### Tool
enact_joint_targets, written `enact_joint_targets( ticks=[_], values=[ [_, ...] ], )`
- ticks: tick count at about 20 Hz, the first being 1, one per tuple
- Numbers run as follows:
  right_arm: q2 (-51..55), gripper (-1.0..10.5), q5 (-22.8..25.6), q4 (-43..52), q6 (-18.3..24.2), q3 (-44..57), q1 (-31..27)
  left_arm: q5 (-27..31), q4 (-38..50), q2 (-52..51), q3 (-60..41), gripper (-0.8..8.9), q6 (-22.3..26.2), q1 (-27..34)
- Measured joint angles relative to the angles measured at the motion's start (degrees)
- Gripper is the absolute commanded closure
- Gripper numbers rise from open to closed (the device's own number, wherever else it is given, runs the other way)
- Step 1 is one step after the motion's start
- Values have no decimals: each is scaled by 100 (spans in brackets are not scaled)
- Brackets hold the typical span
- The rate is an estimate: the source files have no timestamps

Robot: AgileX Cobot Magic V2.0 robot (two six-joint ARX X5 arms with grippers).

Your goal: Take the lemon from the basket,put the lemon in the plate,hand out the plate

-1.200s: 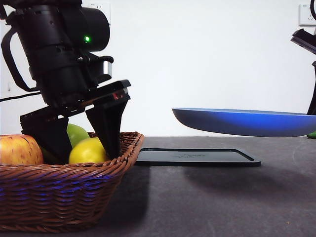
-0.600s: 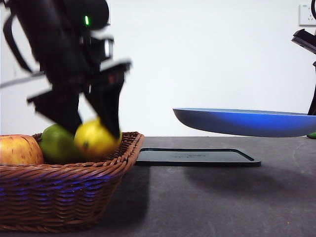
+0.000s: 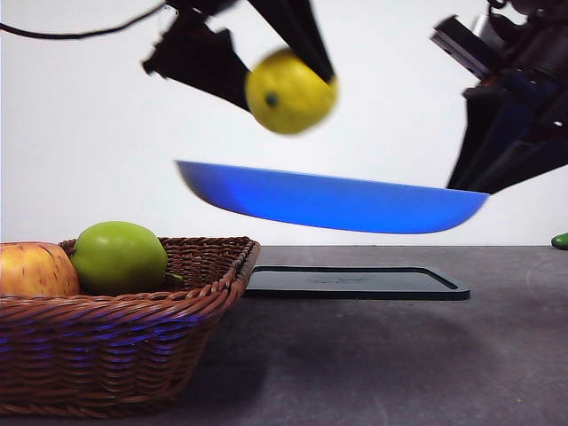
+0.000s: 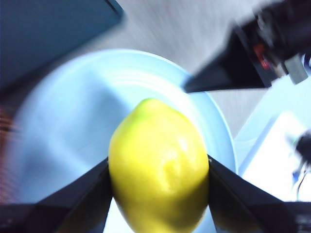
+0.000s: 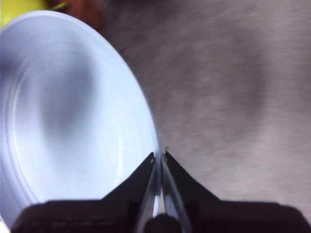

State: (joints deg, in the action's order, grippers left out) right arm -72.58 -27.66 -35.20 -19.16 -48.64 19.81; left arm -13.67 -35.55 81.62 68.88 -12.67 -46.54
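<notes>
Lemon held up in the air, right over the plate

The lemon [image 3: 288, 91] is pinched between the 2 jaws of the left tool [image 4: 159, 175] and is kept clear above the plate [image 3: 337, 204]. The plate's rim is clamped by the right tool [image 5: 158, 158], well off the surface [image 3: 399, 355]. The basket [image 3: 124, 355] is parked below with a green apple [image 3: 119, 257] and a red-yellow apple [image 3: 34, 269] inside.
</notes>
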Motion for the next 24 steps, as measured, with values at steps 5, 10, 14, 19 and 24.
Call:
enact_joint_targets(
  ticks=[5, 10, 14, 19, 24],
  values=[
    [0, 944, 267, 11, -127, 0, 282, 719, -254, 389, 0, 613, 4, -507],
    [0, 944, 275, -11, -144, 0, 284, 927, -348, 396, -4, 480, 83, -555],
    [0, 944, 280, -55, -175, 0, 284, 927, -361, 396, -4, 463, 129, -555],
    [0, 944, 278, -74, -269, 0, 284, 925, -339, 385, -4, 463, 153, -555],
    [-96, 944, 273, -79, -275, -22, 87, 1086, -579, -101, 214, 464, 153, -549]
  ],
)
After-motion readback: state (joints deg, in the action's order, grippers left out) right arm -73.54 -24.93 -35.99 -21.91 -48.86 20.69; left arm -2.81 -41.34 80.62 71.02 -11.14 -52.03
